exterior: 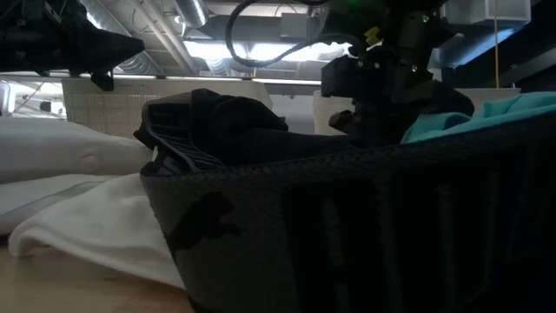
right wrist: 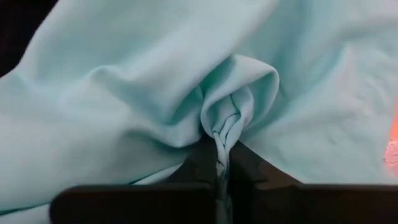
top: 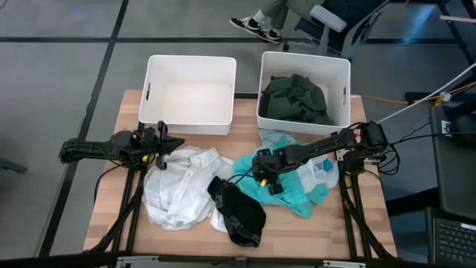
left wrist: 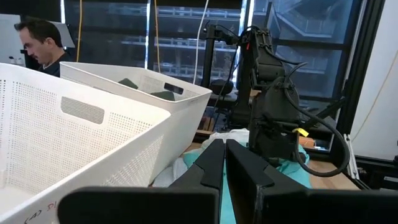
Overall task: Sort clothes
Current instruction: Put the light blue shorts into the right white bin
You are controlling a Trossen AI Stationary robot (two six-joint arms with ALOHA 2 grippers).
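Teal garment (top: 286, 186) lies on the table (top: 111, 201) in front of the right bin (top: 305, 119), with a fold pinched between the right gripper's (top: 272, 184) fingers (right wrist: 205, 165). Black garment (top: 238, 212) and white garment (top: 182, 186) lie beside it. Dark green garment (top: 296, 97) sits in the right bin. Left gripper (top: 177, 141) hovers near the left bin (top: 190, 119), fingers (left wrist: 208, 168) together, holding nothing.
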